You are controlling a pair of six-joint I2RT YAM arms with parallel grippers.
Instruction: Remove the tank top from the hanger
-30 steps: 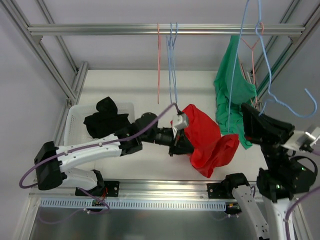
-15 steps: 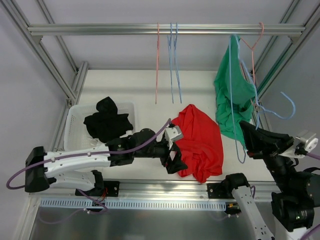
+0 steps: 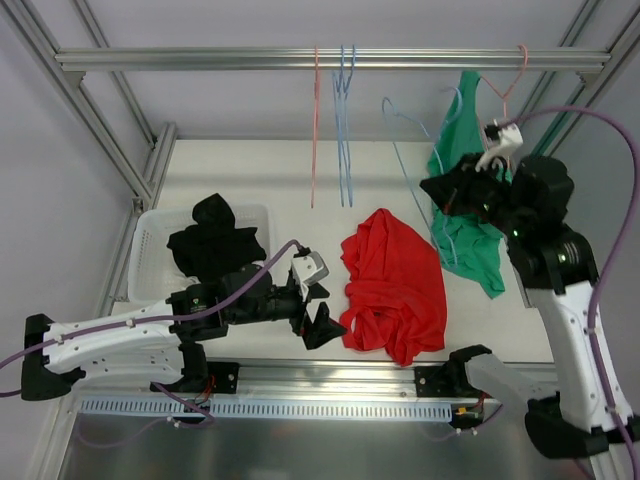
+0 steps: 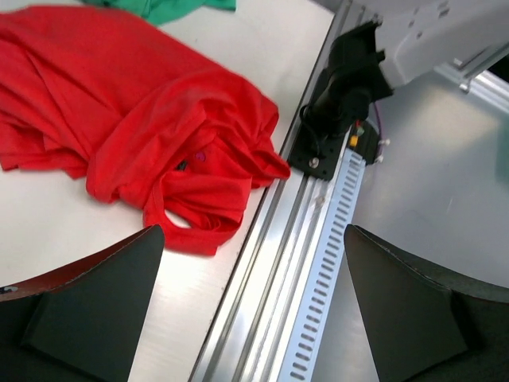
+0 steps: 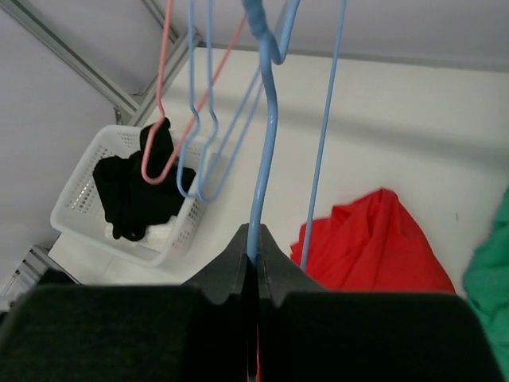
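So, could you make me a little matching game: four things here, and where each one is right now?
1. red tank top
2. black garment
3. green garment
4. blue hanger

A. in the white basket
B. clamped in the right pincer
C. crumpled on the table
D. hanging up on the right

Pairs: 1-C, 2-A, 3-D, 4-B
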